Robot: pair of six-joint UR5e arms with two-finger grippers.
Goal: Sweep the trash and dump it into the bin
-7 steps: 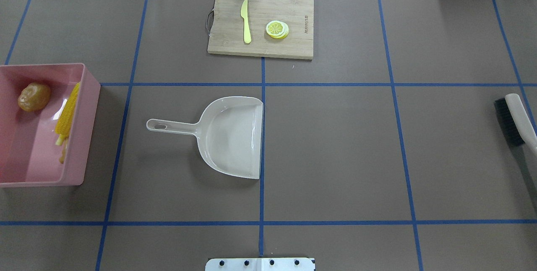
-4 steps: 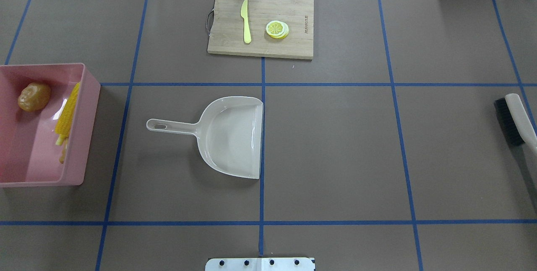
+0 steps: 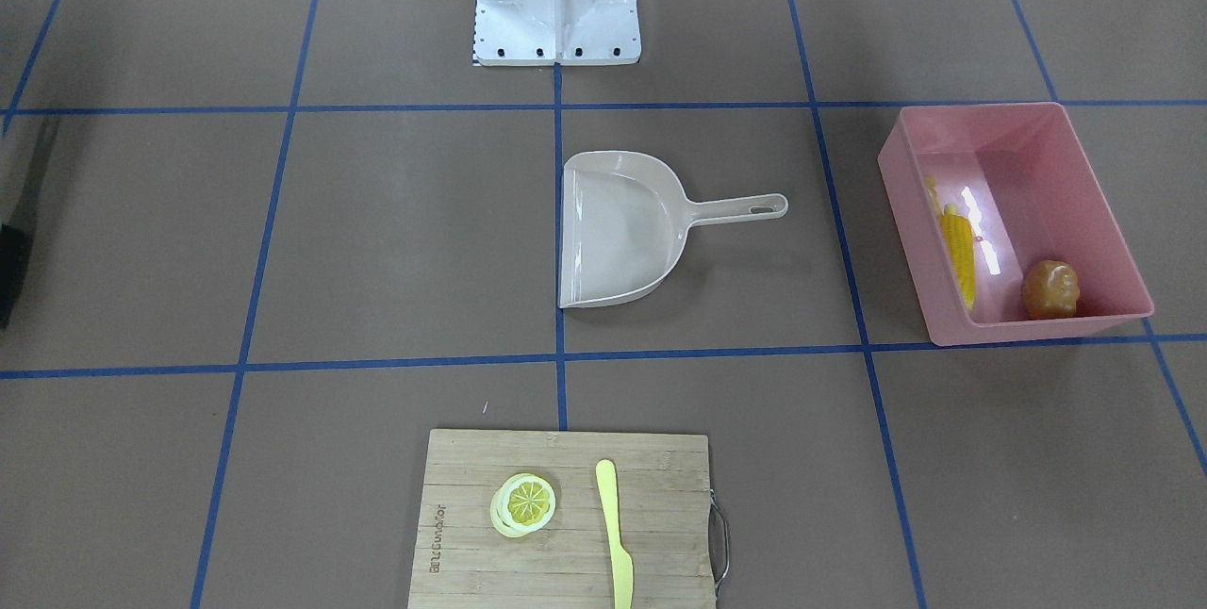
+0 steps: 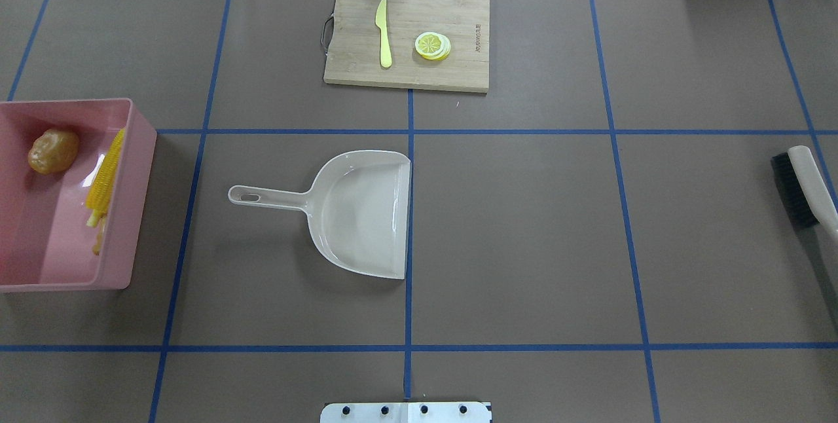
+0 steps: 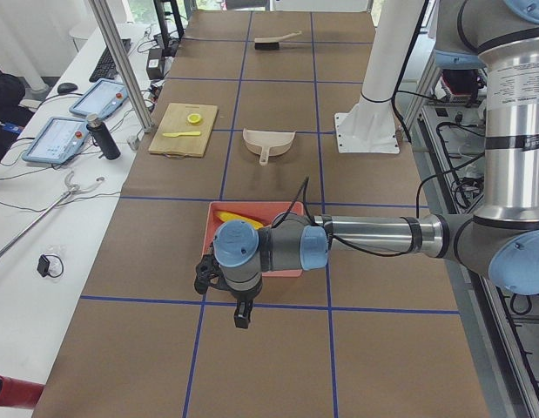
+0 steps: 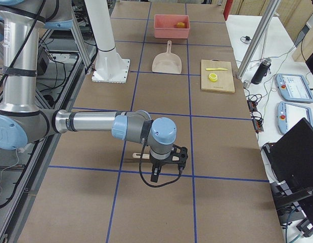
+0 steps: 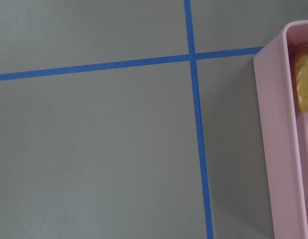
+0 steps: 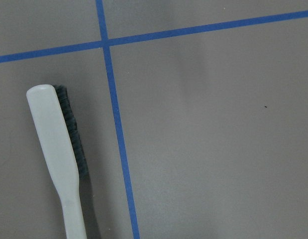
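Lying in the bin (image 4: 143,174), trash (image 4: 106,174), left tool (image 5: 239,309) just beside it, grip open

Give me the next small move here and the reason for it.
Probably none beyond lifting both arms clear to rest: the job looks done. The corn cob, the potato-like lump and what seems the ginger root lie in the pink bin; the dustpan sits empty, the brush lies apart, and no trash shows on the table.
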